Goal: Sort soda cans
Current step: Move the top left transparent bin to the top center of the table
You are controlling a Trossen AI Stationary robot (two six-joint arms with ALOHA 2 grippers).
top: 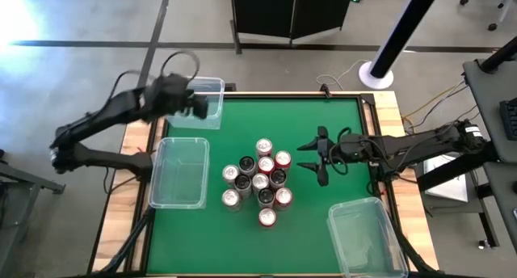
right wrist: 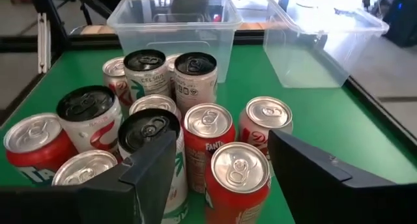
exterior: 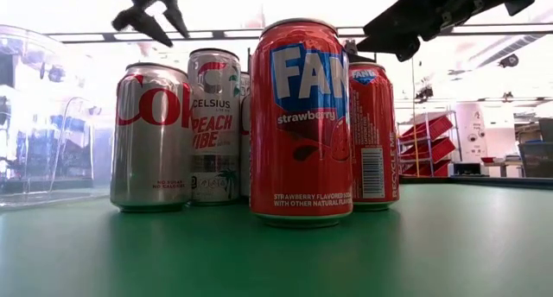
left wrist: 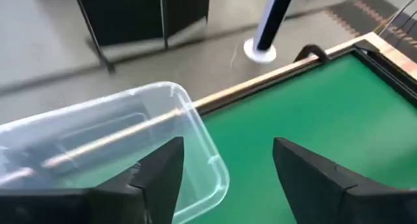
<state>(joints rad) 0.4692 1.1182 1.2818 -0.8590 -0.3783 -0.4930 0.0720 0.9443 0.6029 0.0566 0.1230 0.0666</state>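
Green table mat (top: 339,128) under both arms, grey floor beyond. Soda cans (top: 260,181) clustered upright at mat centre, touching one another, none sorted yet: all three clear bins bare.

Right gripper (top: 315,155) just beside the cluster, fingers spread wide, nothing held. Left gripper (top: 196,107) over the far bin (top: 212,87), well apart from the cluster, fingers parted, nothing held.

Step in hand, judged: approach for a first pick. Next move calls for straddling one outer can of the cluster without knocking its neighbours.

Low view gives labels: a strawberry red can (exterior: 301,120), a silver Coke can (exterior: 150,135). Right wrist view shows black lids among silver ones.
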